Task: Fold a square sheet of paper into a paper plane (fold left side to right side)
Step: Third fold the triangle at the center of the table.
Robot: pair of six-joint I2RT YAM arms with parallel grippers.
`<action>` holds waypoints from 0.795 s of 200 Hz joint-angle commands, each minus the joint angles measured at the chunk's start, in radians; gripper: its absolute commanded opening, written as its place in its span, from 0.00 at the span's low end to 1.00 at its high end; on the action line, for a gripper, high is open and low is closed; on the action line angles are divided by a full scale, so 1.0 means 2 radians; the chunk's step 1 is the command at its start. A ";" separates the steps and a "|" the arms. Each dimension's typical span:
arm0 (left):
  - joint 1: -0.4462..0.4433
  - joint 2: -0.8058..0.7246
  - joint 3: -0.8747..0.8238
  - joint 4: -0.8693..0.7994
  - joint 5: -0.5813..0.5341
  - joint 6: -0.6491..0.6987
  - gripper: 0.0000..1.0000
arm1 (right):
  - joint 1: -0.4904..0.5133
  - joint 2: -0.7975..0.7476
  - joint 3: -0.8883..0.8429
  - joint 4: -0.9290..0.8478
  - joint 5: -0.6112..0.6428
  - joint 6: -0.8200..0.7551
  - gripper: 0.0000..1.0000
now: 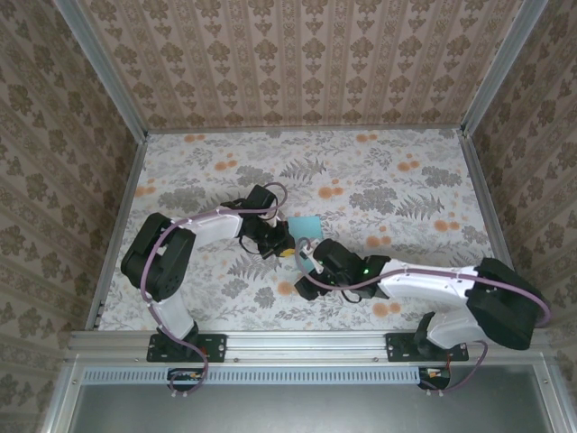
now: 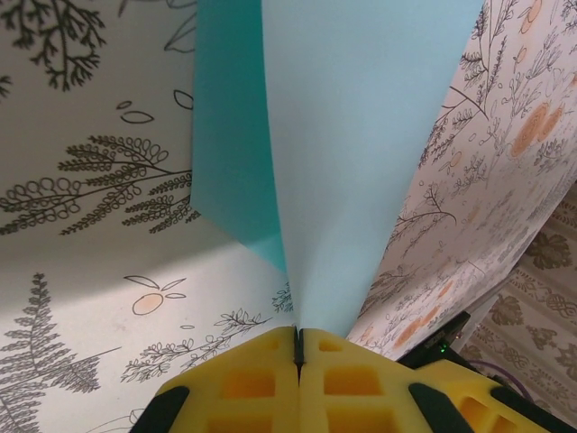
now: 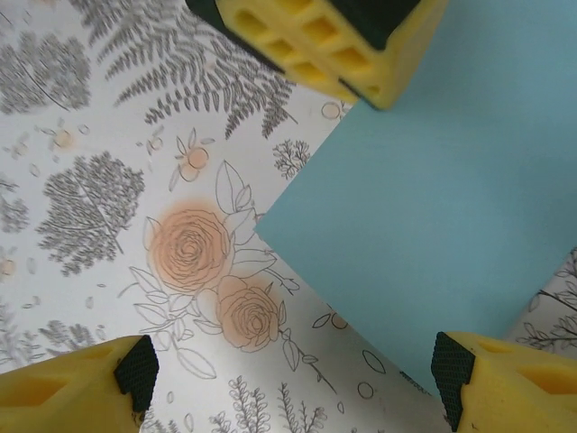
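The square sheet of paper [image 1: 305, 225] is light blue and lies mid-table on the floral cloth. In the left wrist view the sheet of paper [image 2: 361, 135] rises from the cloth as a lifted flap, with a darker layer beside it. My left gripper [image 2: 298, 336] is shut on its near edge, yellow pads pressed together. From above, the left gripper [image 1: 281, 245] sits at the paper's near-left side. My right gripper [image 3: 288, 388] stands open just above the cloth, its right fingertip [image 3: 505, 379] at the paper's [image 3: 451, 198] edge. The right gripper [image 1: 306, 256] is just in front of the paper.
The floral tablecloth [image 1: 406, 180] covers the table, which is fenced by patterned walls and metal rails [image 1: 113, 234]. The left gripper's yellow pads [image 3: 334, 36] show at the top of the right wrist view, close to the right gripper. Both arms meet mid-table.
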 commanded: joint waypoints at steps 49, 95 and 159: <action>-0.004 -0.008 0.000 -0.007 0.010 -0.008 0.00 | 0.006 0.094 0.073 -0.002 0.038 -0.057 0.76; -0.004 -0.009 0.000 -0.012 0.009 -0.003 0.00 | 0.005 0.107 0.088 -0.005 0.048 -0.062 0.50; 0.003 -0.010 0.008 -0.043 0.005 0.033 0.03 | -0.007 0.094 0.094 -0.030 0.031 -0.059 0.00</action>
